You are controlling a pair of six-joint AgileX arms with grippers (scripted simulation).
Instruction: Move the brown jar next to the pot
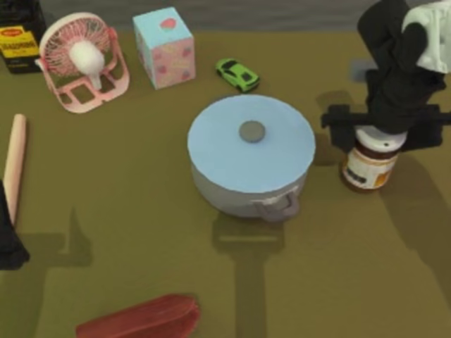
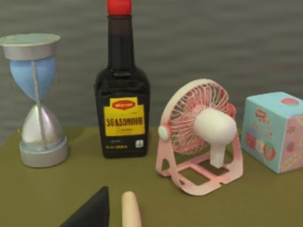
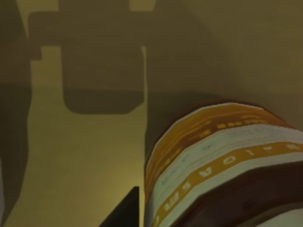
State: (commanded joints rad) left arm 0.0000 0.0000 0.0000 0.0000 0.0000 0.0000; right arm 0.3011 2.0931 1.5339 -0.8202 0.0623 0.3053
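Note:
The brown jar (image 1: pixel 368 167) stands upright on the table just right of the pot (image 1: pixel 251 153), with a small gap between them. It has a white lid and an orange and white label (image 3: pixel 222 156). The pot is grey with a flat light-blue lid, a grey knob and a handle facing the front edge. My right gripper (image 1: pixel 384 130) hangs directly over the jar's lid, open. In the right wrist view one dark finger (image 3: pixel 125 210) stands beside the jar with a thin strip of table between them; the other finger is hidden. My left gripper (image 1: pixel 8 243) is parked at the left edge.
Along the back stand a dark seasoning bottle (image 2: pixel 122 111), an hourglass (image 2: pixel 39 99), a pink fan (image 1: pixel 81 63), a light-blue box (image 1: pixel 163 48) and a green toy car (image 1: pixel 237 74). A rolling pin (image 1: pixel 14 165) lies at the left. A red object (image 1: pixel 141 320) lies at the front.

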